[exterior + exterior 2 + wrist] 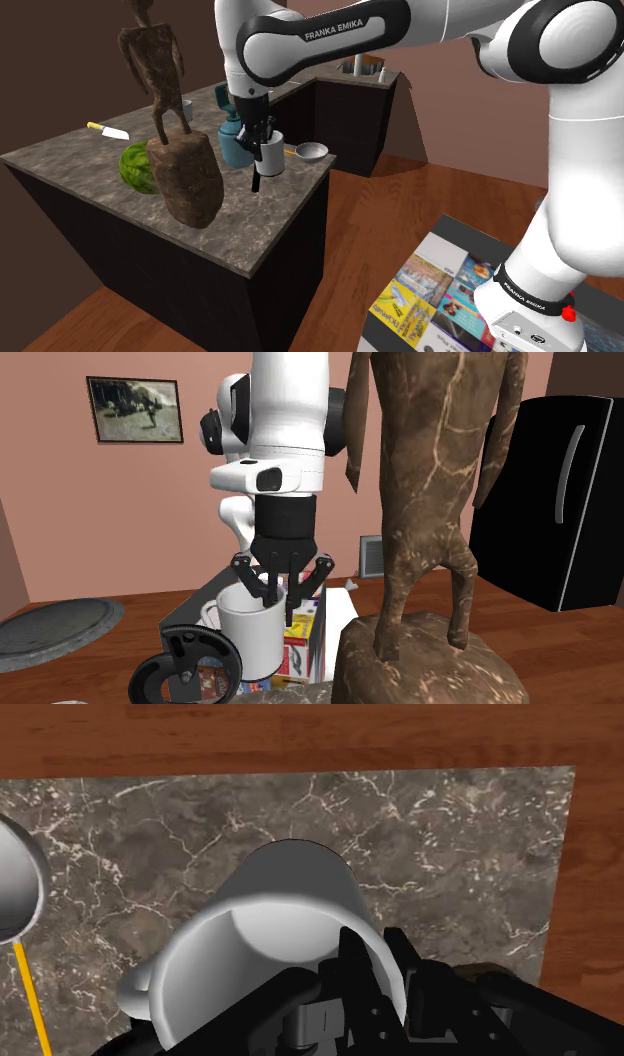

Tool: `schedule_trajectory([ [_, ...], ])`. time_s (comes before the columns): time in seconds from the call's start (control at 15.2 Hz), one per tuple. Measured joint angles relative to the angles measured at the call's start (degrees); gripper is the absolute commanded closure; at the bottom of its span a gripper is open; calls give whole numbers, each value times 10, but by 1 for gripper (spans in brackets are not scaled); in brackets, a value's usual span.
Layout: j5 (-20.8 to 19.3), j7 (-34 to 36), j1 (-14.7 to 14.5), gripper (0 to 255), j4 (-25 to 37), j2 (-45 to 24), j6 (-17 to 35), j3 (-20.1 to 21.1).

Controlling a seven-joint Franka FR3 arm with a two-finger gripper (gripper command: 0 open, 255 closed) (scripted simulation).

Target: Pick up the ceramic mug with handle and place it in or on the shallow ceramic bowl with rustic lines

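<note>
My gripper is shut on the rim of a white mug, one finger inside and one outside the wall. The mug stays upright over the dark marbled counter, with its handle pointing away from the clasping fingers. From the second exterior view the mug hangs under the gripper. The shallow grey bowl rests near the counter's edge, just to the shoulder view's right of the mug. In the wrist view a slice of the bowl shows beside the mug's handle side.
A tall brown statue stands close to the mug's left in the shoulder view, with a watermelon and a yellow-handled knife beyond it. A teal bottle stands behind the mug. A black wheel-shaped object lies by the mug.
</note>
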State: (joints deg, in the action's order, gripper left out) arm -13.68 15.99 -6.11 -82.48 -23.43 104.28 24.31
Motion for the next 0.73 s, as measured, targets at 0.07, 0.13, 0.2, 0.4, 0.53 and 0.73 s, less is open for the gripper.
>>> schedule_trajectory([
  [0.07, 2, -12, 9, 255, 2, 1, -2, -3],
  [0.13, 3, -23, 17, 255, 2, 2, -1, -6],
  [0.2, 5, -34, 25, 255, 0, 4, -1, -8],
  [0.4, 11, -73, 53, 255, 0, 8, 0, -18],
  [0.53, 15, -96, 71, 255, -4, 11, 4, -24],
  [0.73, 16, -132, 93, 255, 19, -1, -4, -35],
])
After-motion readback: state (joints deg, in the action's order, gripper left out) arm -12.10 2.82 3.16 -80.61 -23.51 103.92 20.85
